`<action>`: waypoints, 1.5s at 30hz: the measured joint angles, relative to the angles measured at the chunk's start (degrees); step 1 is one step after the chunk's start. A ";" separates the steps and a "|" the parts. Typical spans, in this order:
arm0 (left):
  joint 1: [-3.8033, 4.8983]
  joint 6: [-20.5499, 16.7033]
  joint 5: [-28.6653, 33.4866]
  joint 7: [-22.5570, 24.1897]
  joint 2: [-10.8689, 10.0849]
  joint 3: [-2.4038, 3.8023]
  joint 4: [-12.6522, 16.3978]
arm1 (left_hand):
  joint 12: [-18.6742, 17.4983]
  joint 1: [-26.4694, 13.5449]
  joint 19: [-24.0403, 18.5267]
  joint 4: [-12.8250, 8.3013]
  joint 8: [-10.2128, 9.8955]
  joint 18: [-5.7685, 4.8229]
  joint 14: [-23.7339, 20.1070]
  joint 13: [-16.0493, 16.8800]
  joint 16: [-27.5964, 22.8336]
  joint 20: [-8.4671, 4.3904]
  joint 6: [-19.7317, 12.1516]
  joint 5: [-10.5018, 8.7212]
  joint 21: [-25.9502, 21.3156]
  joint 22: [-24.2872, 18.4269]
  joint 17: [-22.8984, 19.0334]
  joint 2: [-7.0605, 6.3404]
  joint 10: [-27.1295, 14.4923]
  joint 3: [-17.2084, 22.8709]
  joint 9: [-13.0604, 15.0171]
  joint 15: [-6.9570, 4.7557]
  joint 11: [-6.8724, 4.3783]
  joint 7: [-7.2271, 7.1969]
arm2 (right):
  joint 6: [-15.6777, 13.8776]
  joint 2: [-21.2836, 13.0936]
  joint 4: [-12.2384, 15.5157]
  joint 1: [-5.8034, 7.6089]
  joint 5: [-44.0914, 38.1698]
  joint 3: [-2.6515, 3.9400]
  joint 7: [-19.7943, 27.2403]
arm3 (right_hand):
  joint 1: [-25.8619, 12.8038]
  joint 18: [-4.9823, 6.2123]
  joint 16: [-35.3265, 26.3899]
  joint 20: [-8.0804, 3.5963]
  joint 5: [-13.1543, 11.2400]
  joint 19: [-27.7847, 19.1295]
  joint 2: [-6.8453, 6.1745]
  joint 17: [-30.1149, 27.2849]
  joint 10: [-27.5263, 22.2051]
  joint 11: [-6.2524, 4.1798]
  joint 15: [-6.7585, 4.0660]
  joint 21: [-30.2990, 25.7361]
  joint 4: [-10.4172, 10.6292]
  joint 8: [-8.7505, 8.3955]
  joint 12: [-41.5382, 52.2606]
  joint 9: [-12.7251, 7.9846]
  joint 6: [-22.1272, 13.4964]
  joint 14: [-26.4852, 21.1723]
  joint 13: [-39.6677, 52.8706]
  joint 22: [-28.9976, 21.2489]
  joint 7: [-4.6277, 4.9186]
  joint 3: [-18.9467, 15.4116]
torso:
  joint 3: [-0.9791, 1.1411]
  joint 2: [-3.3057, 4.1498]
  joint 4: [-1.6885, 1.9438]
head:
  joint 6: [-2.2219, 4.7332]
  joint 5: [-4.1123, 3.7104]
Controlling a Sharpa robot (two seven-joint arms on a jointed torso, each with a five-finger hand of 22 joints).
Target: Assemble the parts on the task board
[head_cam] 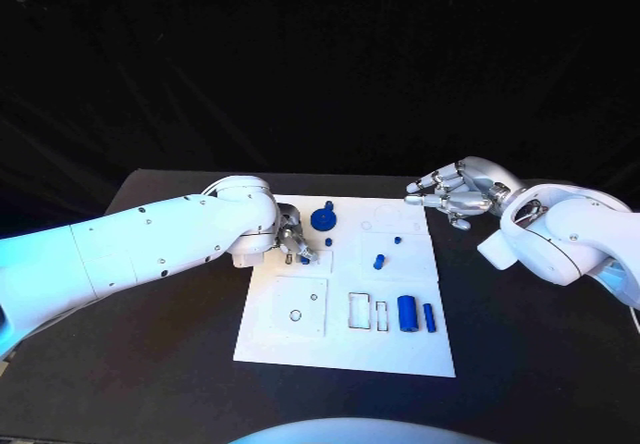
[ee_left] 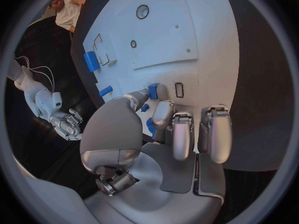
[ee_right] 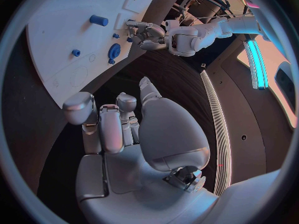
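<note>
The white task board (head_cam: 280,342) lies in the middle of the table. My left hand (head_cam: 293,243) hangs over its far left part and pinches a small blue part (ee_left: 153,90) between thumb and a fingertip, close above the board (ee_left: 187,35). A blue gear-like part (head_cam: 325,219) stands just beyond that hand, and a small blue peg (head_cam: 328,242) beside it. Two small blue parts (head_cam: 380,260) sit mid-board. Two longer blue parts (head_cam: 407,314) lie at the near right, next to empty rectangular slots (head_cam: 360,311). My right hand (head_cam: 461,194) hovers off the board's far right corner, empty, fingers apart.
A round hole (head_cam: 296,316) marks the board's near left plate. Black table (head_cam: 133,370) surrounds the board on all sides. In the right wrist view the gear-like part (ee_right: 114,51) and my left hand (ee_right: 148,35) lie across the board (ee_right: 62,35).
</note>
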 measured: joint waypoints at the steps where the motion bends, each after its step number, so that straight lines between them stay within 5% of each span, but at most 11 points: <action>1: -0.03 0.03 0.00 -0.01 0.04 -0.02 -0.05 | 0.00 -0.15 0.00 0.24 0.00 0.00 -0.14 0.01 0.00 0.00 0.05 0.00 0.00 0.01 0.00 -0.01 0.15 -0.23 0.01 -0.14 -0.01 -0.05 | 0.00 0.00 0.01 0.00 0.00 0.00 0.00 | 0.00 -0.01 0.00 0.00 0.22 0.00 0.00 -0.06 -0.02 0.01 0.00 0.00 0.06 0.00 -0.07 0.00 0.00 0.00 -0.07 -0.12 0.00 -0.06 | -0.02 -0.01 0.00 | 0.01 -0.01; 13: -0.08 0.07 0.07 -0.01 0.26 -0.03 -0.58 | 0.23 -3.76 0.00 3.02 0.01 0.00 -0.18 0.18 0.00 0.00 0.96 0.04 0.23 0.04 0.00 -0.78 0.15 -7.67 0.38 -0.17 -0.01 0.05 | 0.00 -0.12 0.17 0.00 0.04 0.00 0.04 | 0.00 -0.01 -0.31 -0.01 0.22 -0.42 0.00 -0.37 -0.41 -0.01 0.00 -0.32 0.22 0.00 -0.37 -0.01 -0.01 0.00 -0.45 -0.67 0.00 -0.22 | -0.04 -0.04 0.00 | 0.21 -0.01; 22: -0.09 -0.32 0.09 0.01 -0.55 0.09 -0.08 | 0.23 -6.39 0.00 3.63 -0.23 0.00 0.02 -0.18 0.00 0.00 0.95 -0.14 0.66 0.04 -0.01 0.12 0.14 -16.63 0.75 -0.37 -0.01 0.05 | 0.00 -0.16 0.16 0.00 0.07 0.00 0.07 | 0.00 -0.01 -0.55 -0.01 0.22 -0.42 0.00 -0.55 -0.82 -0.01 0.00 -0.56 0.07 0.00 -0.58 -0.02 -0.01 0.00 -0.74 -1.07 0.00 -0.38 | -0.07 -0.04 0.00 | 0.33 0.05; 30: 0.40 -1.16 0.09 0.01 -2.04 1.27 1.57 | -0.13 -6.78 0.00 3.70 -0.24 0.00 0.02 -0.75 0.00 0.01 0.25 -0.80 0.66 0.03 -0.01 0.56 -0.06 -21.42 1.18 -0.37 0.18 0.31 | 0.01 -0.17 0.07 -0.01 0.11 -0.01 0.10 | 0.00 -0.01 -0.55 -0.01 0.22 -0.41 -0.01 -0.55 -0.82 -0.01 0.00 -0.56 0.07 0.00 -0.58 -0.02 -0.01 0.00 -0.74 -1.06 0.00 -0.38 | -0.07 -0.04 -0.03 | 0.40 -0.02; 34: 1.25 -1.22 0.10 0.01 -2.76 2.09 2.15 | -1.17 -5.50 0.00 3.64 -0.76 0.00 0.02 -1.70 0.00 0.01 -0.56 -0.80 -0.38 0.03 -0.01 1.84 -0.98 -23.54 1.27 -0.37 0.48 0.70 | 0.02 -0.17 0.00 -0.02 0.12 -0.03 0.11 | 0.00 -0.01 -0.55 -0.01 0.22 -0.41 0.00 -0.55 -0.82 -0.01 0.00 -0.56 0.07 0.00 -0.58 -0.02 -0.01 0.00 -0.74 -1.06 0.00 -0.38 | -0.07 -0.04 -0.04 | 0.50 -0.07; 38: 3.26 -0.58 0.13 0.00 -3.02 2.74 1.35 | -3.99 -2.52 0.00 3.61 -2.58 0.00 -0.13 -4.59 0.00 0.01 -2.58 -0.79 -2.47 0.03 -0.01 2.90 -3.59 -25.44 0.42 0.09 1.19 1.70 | 0.03 -0.15 -0.14 -0.03 0.13 -0.05 0.12 | 0.00 -0.01 -0.55 -0.01 0.22 -0.41 0.00 -0.55 -0.82 -0.01 0.00 -0.55 0.07 0.00 -0.58 -0.02 -0.01 0.00 -0.74 -1.06 0.00 -0.38 | -0.07 -0.01 -0.04 | 0.52 -0.15; 45: 6.22 1.23 0.58 0.00 -1.34 3.02 -5.14 | -4.67 0.39 -0.05 3.63 -6.32 0.01 -0.08 -5.87 0.00 1.00 -4.30 -0.79 -3.40 0.02 0.03 4.85 -4.80 -27.80 -3.08 0.99 2.25 2.82 | 0.02 -0.08 -0.41 -0.04 0.17 -0.08 0.15 | 0.00 -0.01 -0.55 0.20 0.44 -0.62 -0.01 -0.55 -0.81 -0.01 0.00 -0.55 0.31 0.00 -0.58 -0.03 -0.01 0.00 -0.74 -1.18 0.00 -0.62 | -0.06 -0.01 0.03 | 0.66 -0.20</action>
